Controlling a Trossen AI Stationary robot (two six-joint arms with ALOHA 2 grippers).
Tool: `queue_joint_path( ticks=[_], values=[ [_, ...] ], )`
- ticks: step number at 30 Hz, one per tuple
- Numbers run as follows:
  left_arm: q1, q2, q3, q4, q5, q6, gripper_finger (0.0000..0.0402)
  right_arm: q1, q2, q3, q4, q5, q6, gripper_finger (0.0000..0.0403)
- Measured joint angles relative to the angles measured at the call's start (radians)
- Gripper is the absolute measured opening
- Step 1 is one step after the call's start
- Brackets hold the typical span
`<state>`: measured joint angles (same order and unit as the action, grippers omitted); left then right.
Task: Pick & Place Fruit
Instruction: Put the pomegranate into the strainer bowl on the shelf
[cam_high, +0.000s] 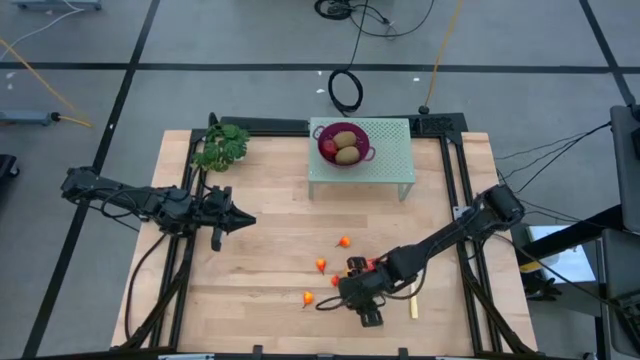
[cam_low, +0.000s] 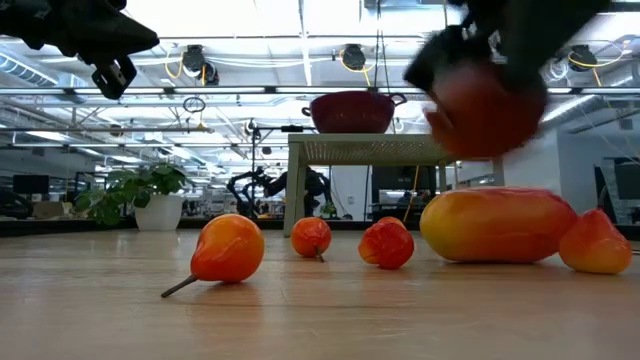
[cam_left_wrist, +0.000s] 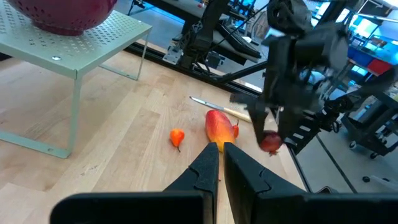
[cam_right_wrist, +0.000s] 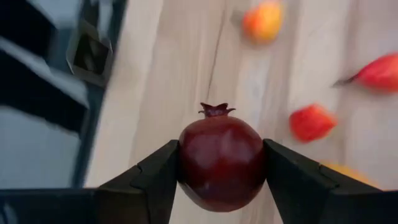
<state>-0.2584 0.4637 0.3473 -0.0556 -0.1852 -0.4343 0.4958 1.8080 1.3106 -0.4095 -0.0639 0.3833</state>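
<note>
My right gripper (cam_high: 352, 292) hangs over the table's near middle, shut on a dark red ball (cam_right_wrist: 222, 162) with a small crown. Under and around it lie an elongated orange-red piece (cam_low: 497, 225) and several tiny orange-red fruits (cam_low: 228, 248) on the wooden table (cam_high: 260, 300). A dark red bowl (cam_high: 364, 133) stands on a pale green perforated rack (cam_high: 385, 150) at the far middle, with two olive-brown ovals (cam_high: 346, 147) inside. My left gripper (cam_high: 240, 218) waits shut above the table's left half. My right gripper pinches the dark red ball by two opposite sides (cam_right_wrist: 186, 163) between its two fingers (cam_right_wrist: 155, 177). The ball's crown points away from the wrist. The fingers slant down from the table's right side. The ball is lifted clear of the table (cam_low: 487, 110).
A leafy green bunch (cam_high: 222, 148) lies at the far left by the frame. A slim yellow-handled knife (cam_high: 413, 300) lies right of my right gripper. Bare wood stretches between the fruits and the rack.
</note>
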Motion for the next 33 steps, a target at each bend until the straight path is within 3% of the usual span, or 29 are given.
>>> queue_joint_path(
  ticks=[4,8,15,24,33],
  values=[
    [0.0,0.0,0.0,0.004,0.0,0.003,0.0024,-0.009,-0.064,0.0,0.064,0.086,0.061,0.0208],
    [0.0,0.0,0.0,0.006,0.0,0.011,0.0024,-0.032,-0.135,0.001,0.119,0.245,0.091,0.0208],
    [0.0,0.0,0.0,0.007,0.0,0.013,0.0024,-0.12,-0.263,0.001,0.113,0.464,-0.001,0.0208],
    [0.0,0.0,0.0,0.008,-0.03,0.012,0.0024,-0.334,-0.405,0.001,0.122,0.484,-0.217,0.0208],
    [0.001,0.0,0.0,0.067,-0.105,0.043,0.0024,-0.537,-0.458,0.001,0.151,0.481,-0.41,0.0208]
  ],
)
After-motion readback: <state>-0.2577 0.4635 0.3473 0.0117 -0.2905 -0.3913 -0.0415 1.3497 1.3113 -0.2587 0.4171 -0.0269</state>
